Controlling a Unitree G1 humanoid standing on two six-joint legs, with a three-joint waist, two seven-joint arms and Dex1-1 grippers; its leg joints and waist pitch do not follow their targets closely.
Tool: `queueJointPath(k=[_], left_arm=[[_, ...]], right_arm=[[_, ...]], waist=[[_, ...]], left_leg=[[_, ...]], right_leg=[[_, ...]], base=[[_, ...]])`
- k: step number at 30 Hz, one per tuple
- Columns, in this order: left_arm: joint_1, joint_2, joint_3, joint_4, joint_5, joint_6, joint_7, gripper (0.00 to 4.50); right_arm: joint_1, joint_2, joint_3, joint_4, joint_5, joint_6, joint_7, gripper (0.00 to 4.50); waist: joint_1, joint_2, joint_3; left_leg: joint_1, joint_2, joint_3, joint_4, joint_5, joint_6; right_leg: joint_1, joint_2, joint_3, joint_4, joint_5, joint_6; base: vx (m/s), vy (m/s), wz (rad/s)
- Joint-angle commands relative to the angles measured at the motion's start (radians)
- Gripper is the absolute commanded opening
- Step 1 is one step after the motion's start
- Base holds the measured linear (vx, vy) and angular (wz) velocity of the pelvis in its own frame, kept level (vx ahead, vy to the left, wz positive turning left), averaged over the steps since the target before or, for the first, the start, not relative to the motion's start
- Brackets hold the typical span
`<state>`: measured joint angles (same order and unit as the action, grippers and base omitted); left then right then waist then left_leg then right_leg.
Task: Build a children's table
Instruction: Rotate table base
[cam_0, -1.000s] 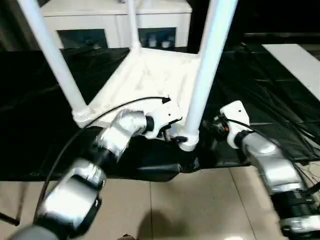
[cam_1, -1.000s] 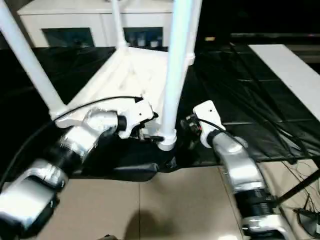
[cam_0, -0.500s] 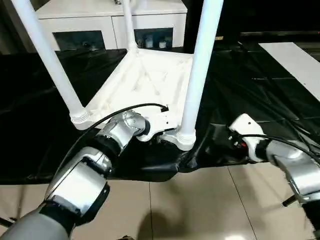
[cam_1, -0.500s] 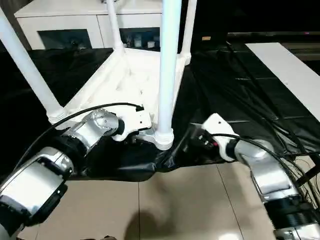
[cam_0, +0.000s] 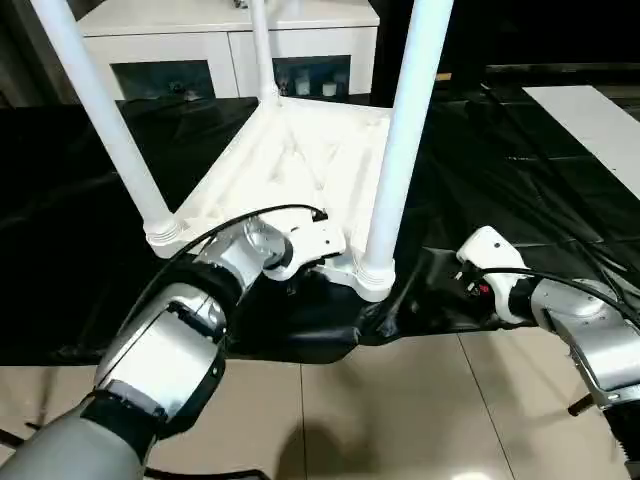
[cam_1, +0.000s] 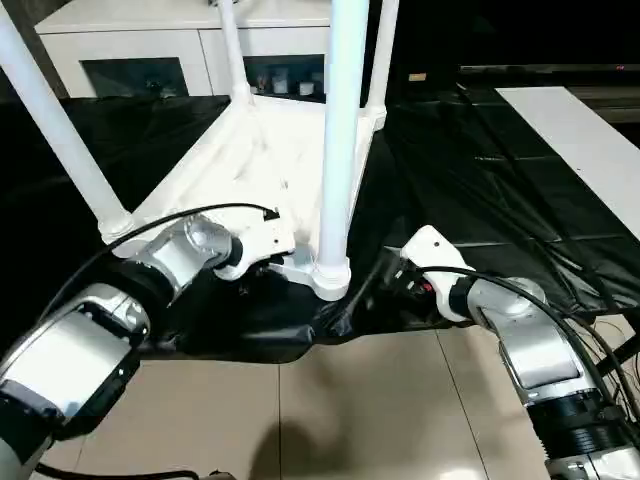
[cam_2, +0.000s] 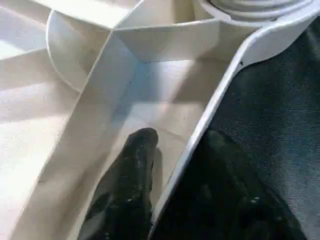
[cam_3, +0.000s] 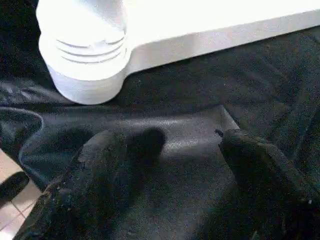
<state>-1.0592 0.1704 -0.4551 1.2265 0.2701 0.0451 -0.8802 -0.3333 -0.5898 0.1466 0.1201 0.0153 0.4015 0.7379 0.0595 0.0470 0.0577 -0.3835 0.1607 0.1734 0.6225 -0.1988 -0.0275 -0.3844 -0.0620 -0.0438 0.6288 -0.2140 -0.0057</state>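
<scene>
A large table draped in crinkled black cloth (cam_0: 90, 230) is spreading out in front of me, and behind it a white cabinet with glass doors (cam_0: 200, 50) is standing against the wall. The white plastic children's table (cam_0: 300, 160) is lying upside down on the black cloth, its ribbed underside facing up and its near edge sitting at the cloth's front edge. Four long white tapered round legs are rising from its rounded corner sockets; the nearest leg (cam_0: 405, 130) is standing in the near corner socket (cam_3: 87, 60) between my two arms.

My left gripper (cam_2: 165, 200) is straddling the tabletop's near rim just beside that socket, one black finger (cam_2: 130, 185) lying inside the ribbed tray and the other outside against the cloth, the two narrowed around the thin white wall. My right gripper (cam_3: 165, 175) is hovering over the black cloth near the socket, its fingers partly open and gripping nothing.
</scene>
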Motion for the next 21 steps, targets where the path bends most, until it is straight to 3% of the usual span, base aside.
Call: queueJointPath(k=[1,10,15,16,17,19,21], left_arm=[[-0.006,-0.002,0.018,-0.001,-0.015,0.034,-0.024,1.43],[0.051,0.035,0.095,-0.094,-0.061,0.170,0.002,0.95],[0.112,0.070,0.131,-0.210,-0.083,0.243,0.004,0.77],[0.208,0.113,0.161,-0.399,-0.080,0.344,0.027,0.72],[0.247,0.127,0.172,-0.475,-0.077,0.383,0.036,0.68],[0.282,0.139,0.181,-0.543,-0.076,0.412,0.043,0.59],[0.340,0.148,0.199,-0.651,-0.076,0.445,0.057,0.53]], right_arm=[[-0.004,0.006,-0.007,-0.013,0.003,0.003,-0.006,3.58],[-0.007,0.043,-0.014,-0.001,-0.007,-0.004,-0.061,3.58],[-0.009,0.061,-0.023,0.002,-0.006,-0.007,-0.086,3.58],[-0.015,0.081,-0.028,0.009,-0.006,-0.006,-0.110,3.58],[-0.018,0.089,-0.029,0.012,-0.006,-0.007,-0.119,3.58],[-0.020,0.095,-0.028,0.015,-0.006,-0.006,-0.127,3.58],[-0.026,0.108,-0.023,0.025,-0.005,-0.011,-0.136,3.58]], waist=[[0.004,-0.014,-0.071],[-0.004,-0.012,-0.069],[-0.022,-0.009,-0.067],[-0.024,-0.023,-0.067],[-0.030,-0.018,-0.063],[-0.035,-0.010,-0.067],[-0.040,-0.016,-0.066]], left_leg=[[0.017,0.070,-0.029,-0.071,-0.113,0.105],[0.014,0.070,-0.031,-0.073,-0.113,0.106],[0.012,0.070,-0.031,-0.076,-0.131,0.104],[0.013,0.069,-0.028,-0.076,-0.138,0.103],[0.003,0.075,-0.034,-0.081,-0.117,0.105],[0.009,0.074,-0.031,-0.079,-0.116,0.103],[0.006,0.072,-0.028,-0.077,-0.096,0.107]], right_leg=[[0.057,-0.097,0.048,-0.073,0.049,-0.335],[0.060,-0.100,0.047,-0.072,0.040,-0.342],[0.057,-0.095,0.045,-0.076,0.010,-0.341],[0.057,-0.094,0.046,-0.079,-0.004,-0.337],[0.061,-0.100,0.045,-0.071,0.003,-0.336],[0.056,-0.097,0.043,-0.075,-0.032,-0.323],[0.055,-0.093,0.045,-0.073,-0.008,-0.325]], base=[[0.000,0.000,0.00],[0.000,0.000,0.00],[0.000,0.000,0.00],[0.000,0.000,0.00],[0.000,0.000,0.00],[0.000,0.000,0.00],[0.000,0.000,0.00]])
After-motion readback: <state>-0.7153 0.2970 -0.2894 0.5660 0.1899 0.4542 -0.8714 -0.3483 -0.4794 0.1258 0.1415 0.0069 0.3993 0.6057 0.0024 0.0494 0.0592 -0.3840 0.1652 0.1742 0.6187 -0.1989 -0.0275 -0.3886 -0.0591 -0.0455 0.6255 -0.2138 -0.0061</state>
